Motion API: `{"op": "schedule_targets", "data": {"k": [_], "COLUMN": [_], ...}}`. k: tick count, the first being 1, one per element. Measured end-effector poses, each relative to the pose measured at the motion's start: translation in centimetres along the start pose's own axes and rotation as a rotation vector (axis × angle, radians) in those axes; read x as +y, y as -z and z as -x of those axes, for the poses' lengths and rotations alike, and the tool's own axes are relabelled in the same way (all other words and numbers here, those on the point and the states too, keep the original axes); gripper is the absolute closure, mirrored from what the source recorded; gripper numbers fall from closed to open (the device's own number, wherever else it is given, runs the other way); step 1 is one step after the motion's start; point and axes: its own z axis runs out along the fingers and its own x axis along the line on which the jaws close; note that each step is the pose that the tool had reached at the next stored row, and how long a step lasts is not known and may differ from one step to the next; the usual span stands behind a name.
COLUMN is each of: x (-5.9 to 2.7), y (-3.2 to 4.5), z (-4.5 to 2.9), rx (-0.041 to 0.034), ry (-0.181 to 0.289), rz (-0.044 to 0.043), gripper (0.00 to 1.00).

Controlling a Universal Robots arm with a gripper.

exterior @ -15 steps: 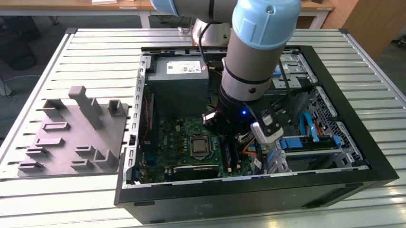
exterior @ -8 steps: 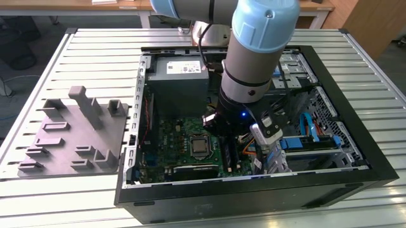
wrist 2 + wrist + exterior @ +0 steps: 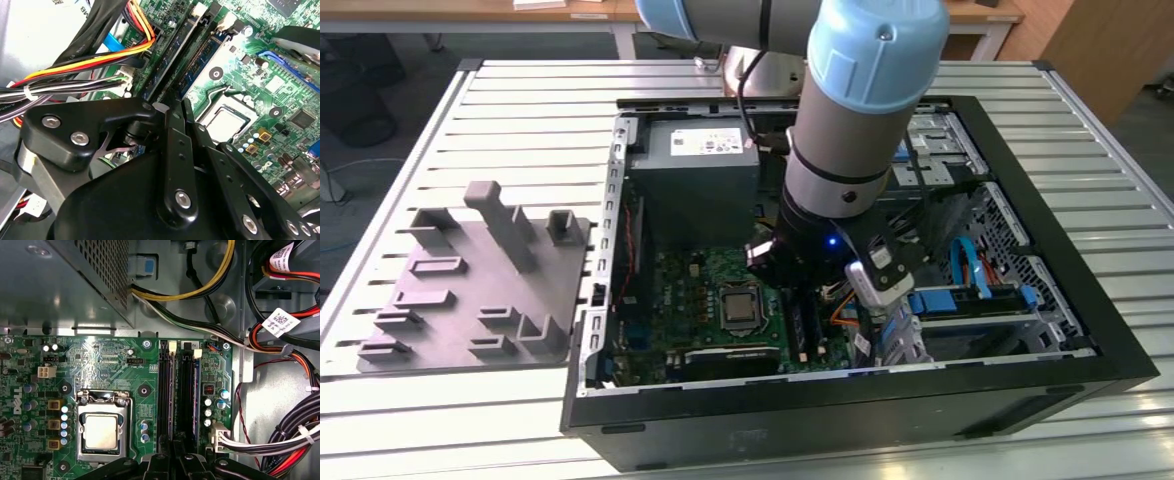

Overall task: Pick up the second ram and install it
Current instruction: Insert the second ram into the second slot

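Both wrist views put the gripper low over the memory slots — the second ram apparently seated, grip state unclear; misalignment could jam it.

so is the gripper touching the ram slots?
Cannot tell. In the first wrist view the gripper overlaps the near end of the slots, with no plain gap or contact; in the second wrist view its own body hides the tip.

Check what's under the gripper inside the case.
Under the gripper lie the black memory slots on the green motherboard, with the CPU socket beside them. The gripper's body covers the slots' near ends.
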Motion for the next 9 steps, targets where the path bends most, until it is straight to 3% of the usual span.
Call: {"op": "schedule_targets", "data": {"k": [4, 5, 6, 9], "x": [0.0, 0.0, 0.0, 0.01], "y": [-0.01, 0.01, 0.01, 1.08], "z": [0.0, 0.0, 0.0, -0.04], "rx": [0.0002, 0.0002, 0.0002, 0.0002], "ry": [0.0, 0.0, 0.0, 0.0], "rz": [0.0, -0.0003, -0.0005, -0.0009], "gripper": [0.85, 0.79, 0.79, 0.79]}}
